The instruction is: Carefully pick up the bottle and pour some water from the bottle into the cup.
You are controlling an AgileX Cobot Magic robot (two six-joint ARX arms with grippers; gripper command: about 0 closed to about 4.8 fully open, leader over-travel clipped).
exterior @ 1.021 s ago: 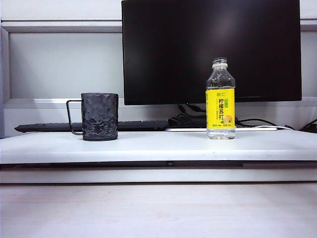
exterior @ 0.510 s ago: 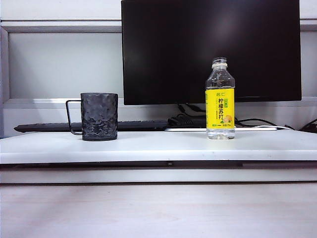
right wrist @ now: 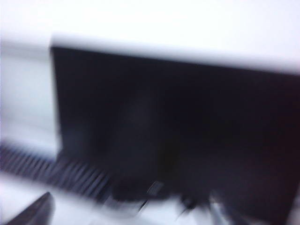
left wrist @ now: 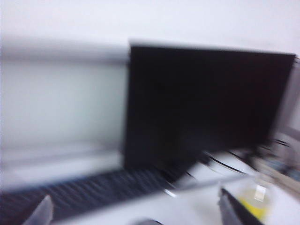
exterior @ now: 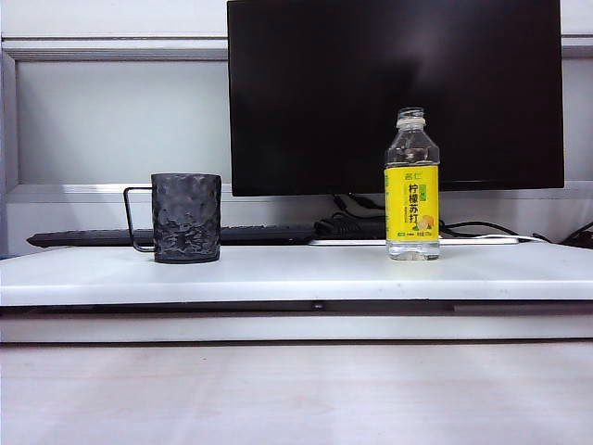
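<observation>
- On the white desk (exterior: 296,273), the bottle (exterior: 412,185) stands upright to the right of the exterior view, its long axis vertical and its mouth uncapped, in front of the dark monitor (exterior: 394,93).
- Well apart from it, to the left on the same desk, stands the cup (exterior: 186,218), upright, its wire handle turned away from the bottle.
- Neither arm shows in the exterior view, so neither tool is yet near the bottle or the cup there.
- By the rig's layout the right arm works on the bottle's side, so it is probably the nearer one for the pick-up; a sideways grasp across the upright body looks called for.
- Left wrist view, blurred: the left tool (left wrist: 136,213) shows two finger tips spread far apart at the frame's edge with nothing between them, and a yellow smear that is likely the bottle (left wrist: 255,204) lies just beside one finger.
- Right wrist view, more blurred: only one dark finger tip of the right tool (right wrist: 33,211) is clear; it appears spread and empty, but the frame alone barely shows it.
- Only the exterior view gives the gap between bottle and cup; only the wrist views show the tools at all.
- Water inside the bottle cannot be made out.
</observation>
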